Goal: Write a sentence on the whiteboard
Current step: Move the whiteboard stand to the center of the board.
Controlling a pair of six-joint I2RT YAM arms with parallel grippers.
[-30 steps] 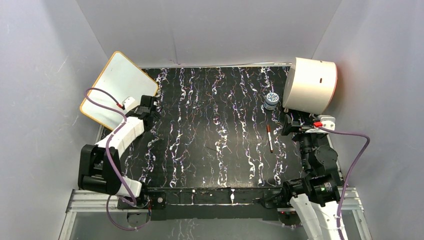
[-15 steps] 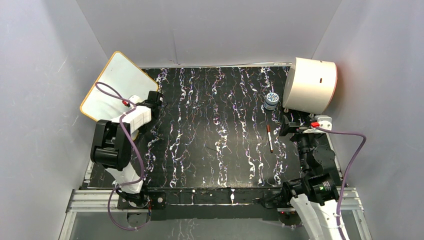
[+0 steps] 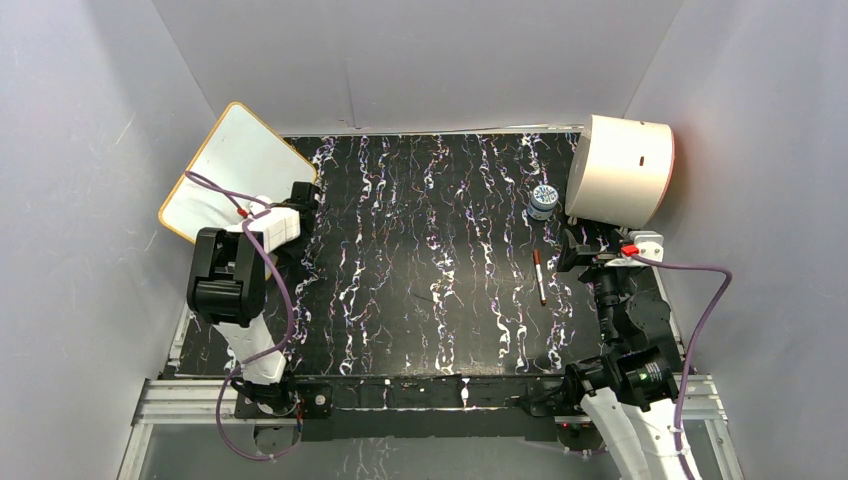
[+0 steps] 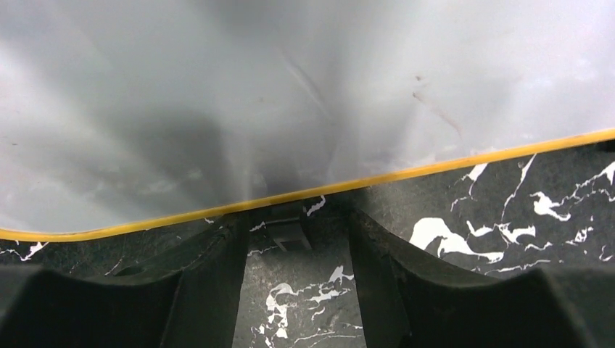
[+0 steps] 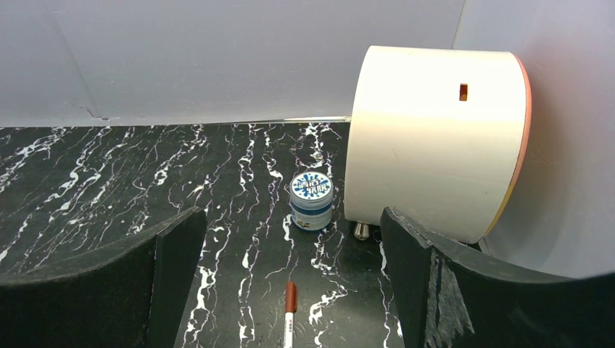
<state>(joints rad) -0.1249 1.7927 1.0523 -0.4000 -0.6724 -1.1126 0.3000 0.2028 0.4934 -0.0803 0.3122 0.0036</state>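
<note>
My left claw (image 3: 308,193) is parted at the near rim of the whiteboard (image 3: 232,160), which is propped at the far left corner of the surface (image 3: 420,300). Its yellow edge lies just past my fingertips (image 4: 221,246), with nothing clamped between them. My right claw (image 3: 567,252) gapes wide and empty, with a marker (image 3: 539,277) lying just beside it, near the cream drum (image 3: 620,170).

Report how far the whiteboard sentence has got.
Done: nothing; the whiteboard shows no lettering. In hand: the left gripper is open at the board's yellow rim, gripping nothing; the right gripper is open and empty. Left: the marker lies on the mat near the right gripper, not yet picked up, so all the writing remains to do.
</note>
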